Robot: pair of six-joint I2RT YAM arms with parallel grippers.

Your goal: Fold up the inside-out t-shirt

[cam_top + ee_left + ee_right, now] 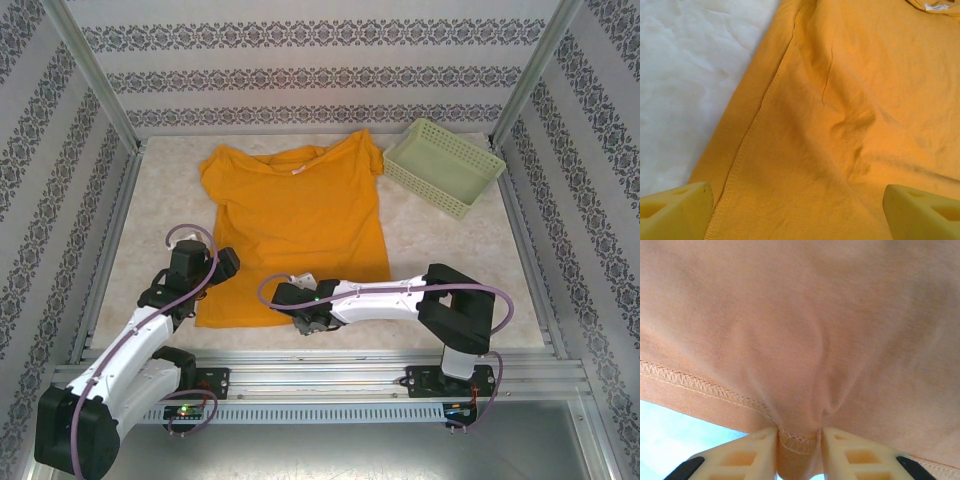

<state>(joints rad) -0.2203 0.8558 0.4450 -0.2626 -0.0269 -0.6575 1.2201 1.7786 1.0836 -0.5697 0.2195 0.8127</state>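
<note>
Grasping is the step in hand. Shirt (295,235) lies flat on table (440,250), collar at 12 o'clock, hem (700,382) at 6. Right gripper (799,440) pinches a bunched fold of hem. Left gripper (797,210) hangs wide apart and empty over the side seam at 8 o'clock. Next, I judge, it needs its own hold there. Cotton is soft and creased, with looped stitching showing outward.

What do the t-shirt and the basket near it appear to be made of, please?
The t-shirt looks like soft matte knit cotton: it creases, and its hem shows overlock stitching. The basket seems rigid pale green plastic, judging by its moulded lattice walls.
</note>
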